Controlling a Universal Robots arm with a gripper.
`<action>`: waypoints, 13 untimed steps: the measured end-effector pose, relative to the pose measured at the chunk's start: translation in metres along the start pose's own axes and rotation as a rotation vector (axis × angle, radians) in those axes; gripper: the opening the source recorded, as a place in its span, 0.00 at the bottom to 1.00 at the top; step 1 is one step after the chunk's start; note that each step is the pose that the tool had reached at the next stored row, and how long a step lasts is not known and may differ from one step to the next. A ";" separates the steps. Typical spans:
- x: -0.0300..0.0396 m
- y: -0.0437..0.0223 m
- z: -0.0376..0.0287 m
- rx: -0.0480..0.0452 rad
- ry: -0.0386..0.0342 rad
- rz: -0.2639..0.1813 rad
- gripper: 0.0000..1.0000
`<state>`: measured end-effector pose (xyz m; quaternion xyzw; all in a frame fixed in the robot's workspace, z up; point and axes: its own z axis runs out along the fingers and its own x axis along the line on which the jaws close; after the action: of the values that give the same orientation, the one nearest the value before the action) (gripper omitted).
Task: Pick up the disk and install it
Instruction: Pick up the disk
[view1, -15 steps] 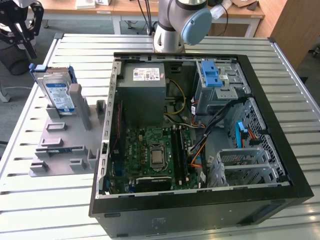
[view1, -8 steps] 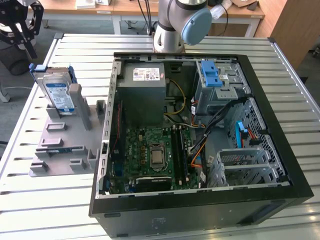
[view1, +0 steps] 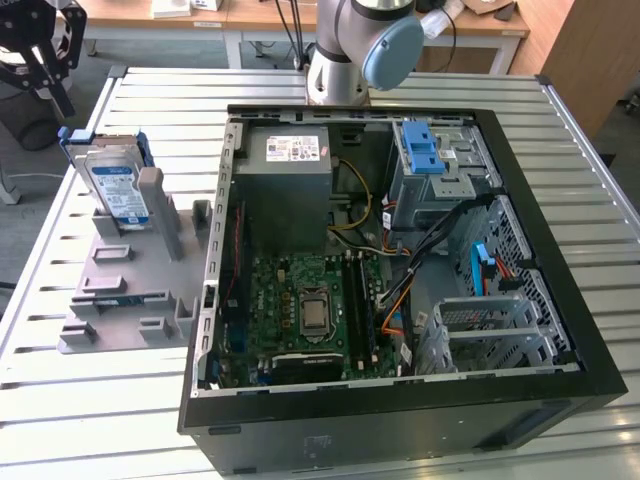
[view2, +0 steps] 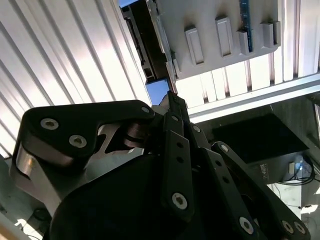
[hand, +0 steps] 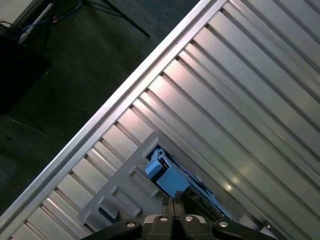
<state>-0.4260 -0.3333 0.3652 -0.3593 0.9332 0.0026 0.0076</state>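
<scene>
End effector (hand: 171, 201), fingers pinched together and empty, hangs at the exterior view's far left. Disk (view1: 113, 190) stands upright in grey holder (view1: 120, 270) on slatted surface (view1: 100, 420), nearby. Open computer case (view1: 400, 402) sits rightward.

An open computer case (view1: 380, 402) lay on a slatted metal table (view1: 90, 410).
Inside it were a green motherboard (view1: 300, 305), a grey power-supply box (view1: 285, 180) and a blue latch piece (view1: 421, 150) on a grey bay; a grey holder stand (view1: 120, 275) sat just beside the case, on the exterior view's left.
</scene>
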 end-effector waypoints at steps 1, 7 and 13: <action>0.0000 0.0000 0.0000 -0.0002 0.0000 -0.011 0.11; 0.0000 0.0000 0.0000 -0.0013 0.0000 -0.082 0.11; 0.0000 0.0000 0.0000 -0.0023 -0.0002 -0.151 0.11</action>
<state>-0.4260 -0.3333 0.3652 -0.4288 0.9034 0.0031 0.0074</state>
